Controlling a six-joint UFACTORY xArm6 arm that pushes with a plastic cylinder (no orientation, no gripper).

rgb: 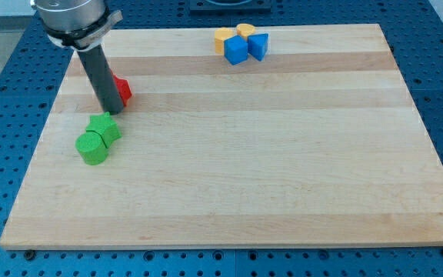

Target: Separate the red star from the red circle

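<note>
One red block (122, 90) shows near the view's upper left, partly hidden behind my rod; its shape cannot be made out. A second red block does not show clearly and may be hidden behind the rod or the arm's body. My tip (111, 111) rests on the board, touching or just off the red block's lower left side. It is just behind the green star (104, 127).
A green circle (92, 148) touches the green star at its lower left. At the view's top centre, two yellow blocks (224, 38) (245, 31) and two blue blocks (236, 51) (258, 46) sit clustered. The wooden board (252, 169) lies on a blue perforated table.
</note>
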